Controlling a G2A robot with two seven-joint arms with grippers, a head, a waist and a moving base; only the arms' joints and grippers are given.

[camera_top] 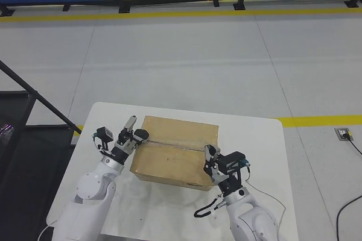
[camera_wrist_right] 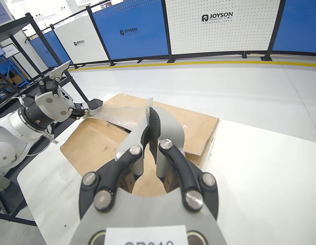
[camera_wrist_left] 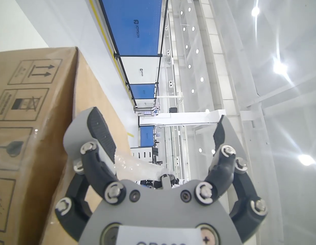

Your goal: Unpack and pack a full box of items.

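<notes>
**Top view.** The box [camera_top: 175, 153] lies in the middle of the table [camera_top: 259, 181]. My left claw [camera_top: 133, 134] stands at the box's left end, level with the top seam. My right claw [camera_top: 210, 158] stands over the top face, near the right edge.

**Left wrist view.** My left claw [camera_wrist_left: 158, 126] is spread wide and grips nothing. A strip of clear tape [camera_wrist_left: 137, 163] clings to one pad [camera_wrist_left: 102, 133], and the side of the box [camera_wrist_left: 33, 103] is just beside that pad.

**Right wrist view.** My right claw [camera_wrist_right: 150, 123] is pinched closed on the other end of the tape [camera_wrist_right: 119, 114]. The strip runs above the seam to the lower finger of my left claw [camera_wrist_right: 80, 85], and appears already lifted off the cardboard [camera_wrist_right: 193, 126].

**Hazards, as I judge them.**
- The strip is stuck to my left pad rather than gripped. That claw is already wide, so opening it cannot shed the tape.
- Pulling my claws apart may stretch or snap the strip, or fold it onto itself.
- If any length is bonded to the seam, a hard pull could drag the box across the table [camera_wrist_right: 262, 179] or tear the cardboard.
- When released, the strip may stay glued to my right fingers as well.
</notes>
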